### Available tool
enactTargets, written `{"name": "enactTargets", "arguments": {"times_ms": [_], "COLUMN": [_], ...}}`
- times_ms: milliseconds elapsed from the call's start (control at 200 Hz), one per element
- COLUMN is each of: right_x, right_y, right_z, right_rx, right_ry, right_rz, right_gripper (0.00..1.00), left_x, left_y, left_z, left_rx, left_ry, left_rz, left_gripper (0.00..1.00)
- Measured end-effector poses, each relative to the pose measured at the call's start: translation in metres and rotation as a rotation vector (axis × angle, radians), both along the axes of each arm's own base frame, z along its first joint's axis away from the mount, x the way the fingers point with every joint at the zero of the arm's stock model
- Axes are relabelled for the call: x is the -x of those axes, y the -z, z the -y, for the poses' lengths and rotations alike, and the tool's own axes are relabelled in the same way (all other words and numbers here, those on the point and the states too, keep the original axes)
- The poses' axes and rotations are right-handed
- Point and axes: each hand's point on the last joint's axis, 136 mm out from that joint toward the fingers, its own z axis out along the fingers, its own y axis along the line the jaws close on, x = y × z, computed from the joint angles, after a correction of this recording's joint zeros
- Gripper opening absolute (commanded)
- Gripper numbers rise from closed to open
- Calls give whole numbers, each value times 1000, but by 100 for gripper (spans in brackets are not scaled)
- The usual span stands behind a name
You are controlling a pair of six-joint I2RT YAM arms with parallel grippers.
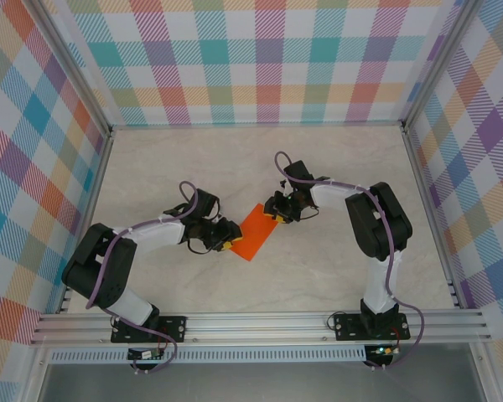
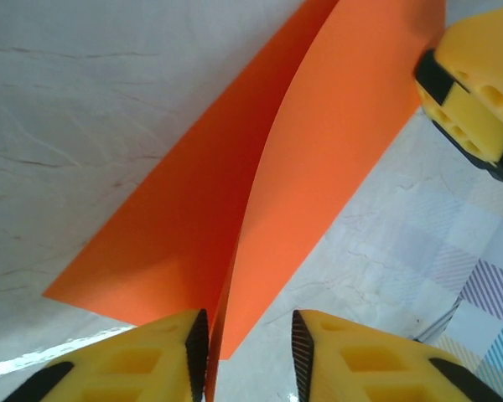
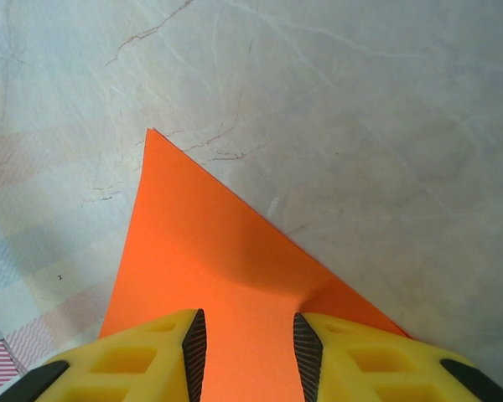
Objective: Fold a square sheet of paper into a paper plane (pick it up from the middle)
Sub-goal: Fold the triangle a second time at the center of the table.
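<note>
Item: square sheet of paper (image 1: 253,233), bright orange. We find it mid-tabletop (image 1: 235,159) between the two arms, one flap raised off the surface.
Left end effector (image 2: 250,339): released, fingers apart, with the raised flap's edge standing between them, close beside one finger.
Right end effector (image 3: 250,339): we note its fingers likewise parted, set astride the sheet's opposite end, nothing clamped.
</note>
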Motion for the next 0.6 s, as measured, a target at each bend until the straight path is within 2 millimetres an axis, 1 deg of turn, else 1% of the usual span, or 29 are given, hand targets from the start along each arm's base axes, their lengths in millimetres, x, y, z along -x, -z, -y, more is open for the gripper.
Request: {"name": "enactTargets", "arguments": {"times_ms": [205, 310, 425, 600], "right_x": [0, 0, 0, 5], "right_y": [0, -1, -3, -7], "right_z": [0, 0, 0, -4], "right_rx": [2, 3, 6, -14], "right_ry": [-2, -10, -34, -60], "right_rz": [1, 4, 17, 19], "right_gripper": [35, 35, 35, 32], "left_x": [-1, -6, -11, -15], "left_y": [-12, -18, -17, -11], "left_z": [12, 18, 20, 13], "left_rx": [40, 53, 42, -6], "left_ry": [29, 38, 34, 6], "left_rz": [30, 51, 56, 64], "left_gripper": [21, 17, 17, 20]}}
